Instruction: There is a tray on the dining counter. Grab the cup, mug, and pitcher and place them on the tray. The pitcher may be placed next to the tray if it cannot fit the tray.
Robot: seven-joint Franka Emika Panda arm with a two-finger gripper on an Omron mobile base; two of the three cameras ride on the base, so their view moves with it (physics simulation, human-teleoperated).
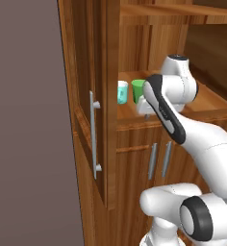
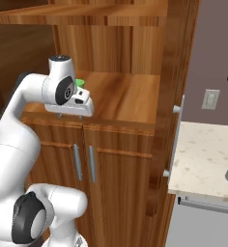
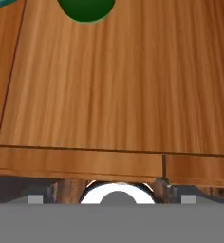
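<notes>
In the left base view the arm hides the right side of the cup (image 1: 137, 90) and the mug (image 1: 122, 92) is cut by the cabinet door's (image 1: 89, 110) edge. In the right base view only a sliver of the cup (image 2: 80, 83) shows behind the wrist. The hand view's top edge cuts off the cup (image 3: 87, 9) and, at the top-left corner, the mug (image 3: 2, 2).
</notes>
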